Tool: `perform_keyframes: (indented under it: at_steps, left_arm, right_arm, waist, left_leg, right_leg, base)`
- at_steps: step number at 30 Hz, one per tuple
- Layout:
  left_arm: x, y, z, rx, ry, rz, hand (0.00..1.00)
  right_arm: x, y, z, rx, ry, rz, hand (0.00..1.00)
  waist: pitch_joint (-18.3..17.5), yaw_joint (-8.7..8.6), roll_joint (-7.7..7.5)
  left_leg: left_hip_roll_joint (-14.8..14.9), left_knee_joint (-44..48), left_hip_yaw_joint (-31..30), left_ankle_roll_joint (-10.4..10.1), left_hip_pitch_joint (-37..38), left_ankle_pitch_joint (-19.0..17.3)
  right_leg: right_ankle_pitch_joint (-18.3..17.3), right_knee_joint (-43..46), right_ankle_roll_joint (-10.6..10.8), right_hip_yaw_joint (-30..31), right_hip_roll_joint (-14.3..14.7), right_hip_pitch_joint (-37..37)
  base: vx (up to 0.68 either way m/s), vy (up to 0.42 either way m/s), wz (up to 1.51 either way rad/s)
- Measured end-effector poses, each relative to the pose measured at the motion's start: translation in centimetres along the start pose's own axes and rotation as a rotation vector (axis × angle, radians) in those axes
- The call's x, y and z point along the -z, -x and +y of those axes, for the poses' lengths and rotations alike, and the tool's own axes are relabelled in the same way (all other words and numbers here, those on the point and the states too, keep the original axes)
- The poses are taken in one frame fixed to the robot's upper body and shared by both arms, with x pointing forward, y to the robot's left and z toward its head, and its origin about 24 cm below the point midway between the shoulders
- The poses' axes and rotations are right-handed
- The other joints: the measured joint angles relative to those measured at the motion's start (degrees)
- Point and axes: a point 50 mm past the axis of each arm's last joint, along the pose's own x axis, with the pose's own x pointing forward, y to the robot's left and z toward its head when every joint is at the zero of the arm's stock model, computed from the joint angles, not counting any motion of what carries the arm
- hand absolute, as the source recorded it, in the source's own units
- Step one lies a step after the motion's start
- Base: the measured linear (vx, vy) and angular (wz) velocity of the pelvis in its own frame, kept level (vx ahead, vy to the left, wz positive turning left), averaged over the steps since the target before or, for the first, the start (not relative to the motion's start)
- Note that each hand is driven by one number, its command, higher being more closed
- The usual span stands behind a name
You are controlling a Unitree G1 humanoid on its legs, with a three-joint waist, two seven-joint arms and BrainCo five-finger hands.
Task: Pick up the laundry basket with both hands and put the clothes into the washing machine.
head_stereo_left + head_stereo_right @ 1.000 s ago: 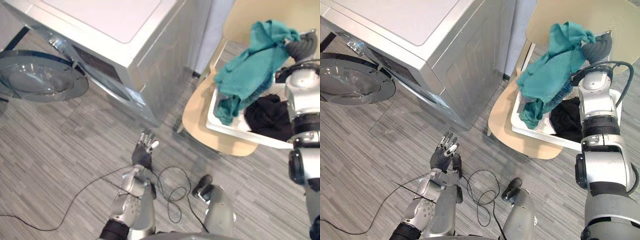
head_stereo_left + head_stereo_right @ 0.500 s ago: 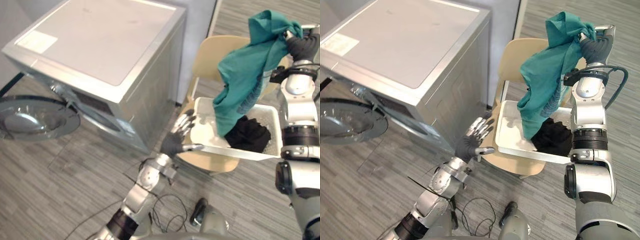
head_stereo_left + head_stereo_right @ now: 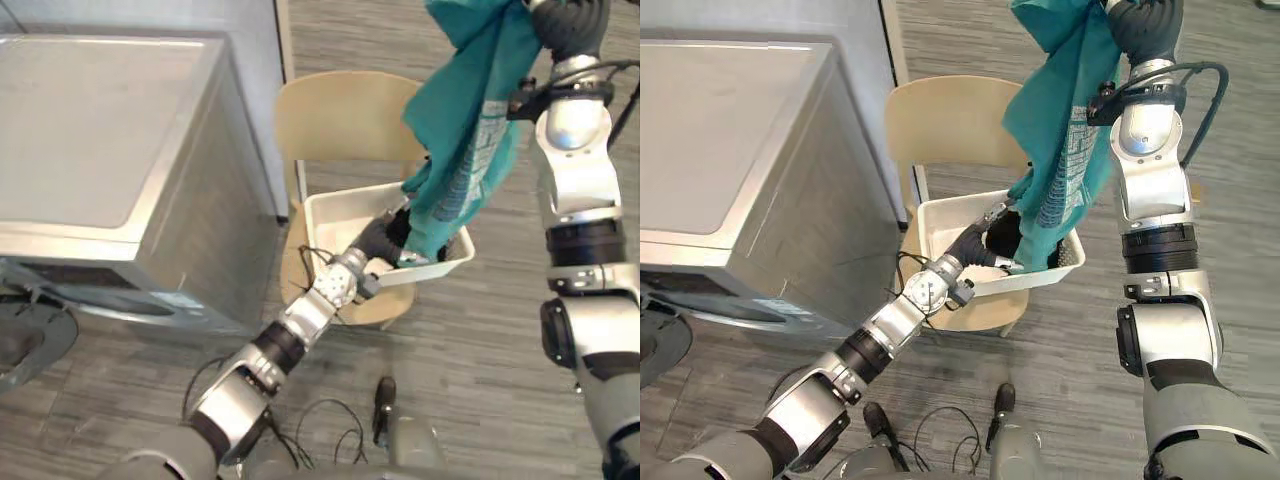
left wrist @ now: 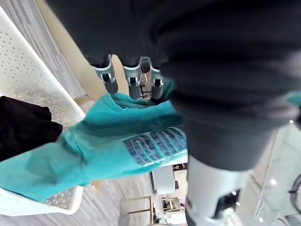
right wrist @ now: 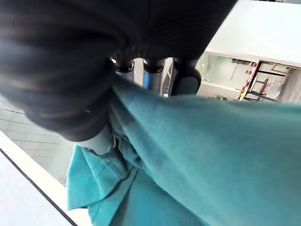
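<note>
Fingers of the right hand [image 3: 1145, 28] are clenched tight round a soft teal cloth [image 3: 470, 130] with a printed patch, high above the white plastic laundry basket [image 3: 332, 212]. The cloth hangs down in a long drape, and its bottom end dips inside the basket. The basket sits on a pale wooden chair [image 3: 340, 115]. The left hand [image 3: 380, 240] reaches over the basket's near rim, close to the cloth's bottom end. It is open and grips nothing. A heap of black clothes [image 4: 23, 125] lies inside the basket. The big silver-grey metal washing machine [image 3: 110, 140] stands to the robot's left of the basket, well apart from it.

The job right now looks like lifting the teal cloth clear. To do it well, the right hand should hold on tight and go up until the bottom end is over the basket's rim. That way it will not drag the basket off the chair. Then the cloth can swing across to the machine.

The right wrist view gives a close look at the grip, with cloth bunched under the hand. The two eye views give what that one cannot: the whole hanging cloth, the basket under it, and the machine. The left wrist view adds the printed patch and the black clothes next to it.
</note>
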Motion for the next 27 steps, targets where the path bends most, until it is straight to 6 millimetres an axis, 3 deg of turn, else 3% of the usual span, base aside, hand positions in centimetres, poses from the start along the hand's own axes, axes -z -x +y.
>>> perform_keyframes:
  at_steps: [4,9,13,20,22,27]
  left_arm:
    - [1.3,-1.1,0.3,-0.012,-0.096,0.104,0.00]
    - [2.0,-1.7,0.5,-0.042,-0.224,0.171,0.00]
    - [1.3,-2.6,2.7,-0.184,-0.216,0.196,0.00]
    - [-0.3,-3.6,4.6,-0.375,-0.124,0.209,0.00]
    - [-0.6,-3.7,5.1,-0.437,-0.023,0.216,0.00]
    - [-0.3,-3.7,4.7,-0.437,0.149,0.238,0.00]
  right_arm:
    - [-2.2,-0.7,2.2,-0.056,-0.030,-0.067,1.00]
    - [-2.4,-0.4,3.9,-0.117,-0.070,-0.076,1.00]
    - [-2.9,-0.1,5.6,-0.149,-0.170,-0.064,1.00]
    - [-3.4,0.4,7.1,-0.192,-0.241,-0.061,1.00]
    - [-3.5,0.6,7.5,-0.205,-0.250,-0.063,1.00]
    - [-3.2,1.0,7.5,-0.208,-0.252,-0.056,1.00]
  waist:
    - [0.0,-1.01,-0.03]
    - [0.0,-1.34,-0.04]
    - [0.0,-1.26,-0.07]
    - [0.0,-1.50,-0.53]
    - [0.0,-1.80,-0.94]
    - [0.2,-2.31,-2.20]
  left_leg:
    - [0.1,0.0,1.0,-0.4,-0.1,-0.3]
    - [0.3,0.2,1.0,-0.4,-0.6,-0.3]
    - [0.3,0.3,1.3,-0.4,-1.2,-0.3]
    - [0.3,0.3,1.2,-0.4,-1.4,-0.3]
    - [0.4,0.3,1.0,-0.4,-1.4,-0.3]
    - [0.2,0.3,0.6,-0.4,-1.7,-0.3]
  right_leg:
    - [0.4,0.2,-0.3,1.4,0.4,-1.4]
    - [0.6,0.2,-0.5,1.6,0.7,-2.2]
    - [0.8,0.2,-0.6,2.0,0.8,-3.1]
    - [0.8,0.2,-0.6,1.7,0.7,-3.1]
    - [0.8,0.2,-0.5,1.6,0.7,-3.0]
    - [0.7,0.2,-0.4,1.2,0.5,-3.0]
  base:
    - [-0.02,0.015,-0.19]
    - [-0.01,0.009,-0.04]
    - [-0.01,0.010,-0.03]
    - [0.00,0.004,0.00]
    - [0.00,0.000,0.00]
    - [0.00,0.018,0.04]
